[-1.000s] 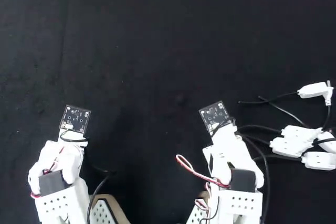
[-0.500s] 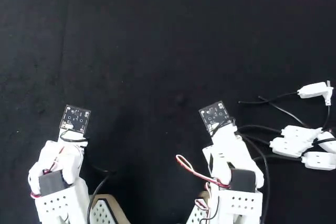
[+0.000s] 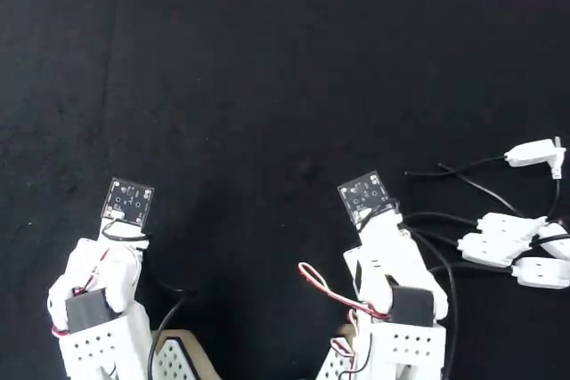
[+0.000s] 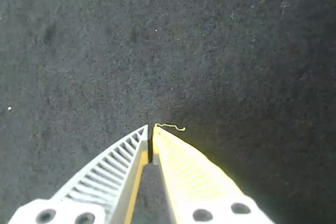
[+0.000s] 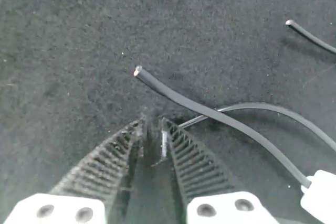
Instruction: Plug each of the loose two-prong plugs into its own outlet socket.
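I am resting both arms low at the near edge of the table [image 3: 267, 86]. My left jaws are pressing tip to tip and holding nothing, with bare table under them. My right jaws are almost closed too, with a thin slit between the tips, and they are also gripping nothing.

The task's things are lying at the right side of the table, beside my right arm. There is a cluster of white pieces [image 3: 500, 239] touching one another, and a single piece [image 3: 533, 152] farther back, apart from them. I cannot tell which are plugs and which are sockets, nor whether any socket is already holding a plug.

Black cables [image 5: 210, 113] are running from them, and one cable end [image 5: 137, 71] is lying just before my right jaws. I am judging the cables to be the main danger. They are crossing, so lifting one piece may drag its neighbours, or my jaws may be catching a cable instead of a plug body.
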Available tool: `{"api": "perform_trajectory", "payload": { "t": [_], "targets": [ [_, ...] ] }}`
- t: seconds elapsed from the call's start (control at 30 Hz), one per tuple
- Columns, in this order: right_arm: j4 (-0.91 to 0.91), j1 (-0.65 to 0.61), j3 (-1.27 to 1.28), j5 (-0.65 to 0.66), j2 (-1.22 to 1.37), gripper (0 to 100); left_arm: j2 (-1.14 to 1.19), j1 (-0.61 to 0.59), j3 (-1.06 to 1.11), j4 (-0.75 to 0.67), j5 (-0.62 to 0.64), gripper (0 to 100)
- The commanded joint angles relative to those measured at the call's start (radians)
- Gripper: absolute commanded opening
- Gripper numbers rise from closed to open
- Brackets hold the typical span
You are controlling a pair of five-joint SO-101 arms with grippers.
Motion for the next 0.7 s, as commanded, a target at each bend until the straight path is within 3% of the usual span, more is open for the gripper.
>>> {"api": "perform_trajectory", "payload": {
  "t": [0.0, 0.67],
  "targets": [
    [0.008, -0.003, 0.001, -0.003, -0.064, 4.0, -0.011, 0.010, 0.019, -0.002, -0.011, 3],
    [0.008, -0.003, 0.001, -0.003, -0.064, 4.0, -0.006, 0.005, 0.019, 0.006, -0.011, 3]
  ]
}}
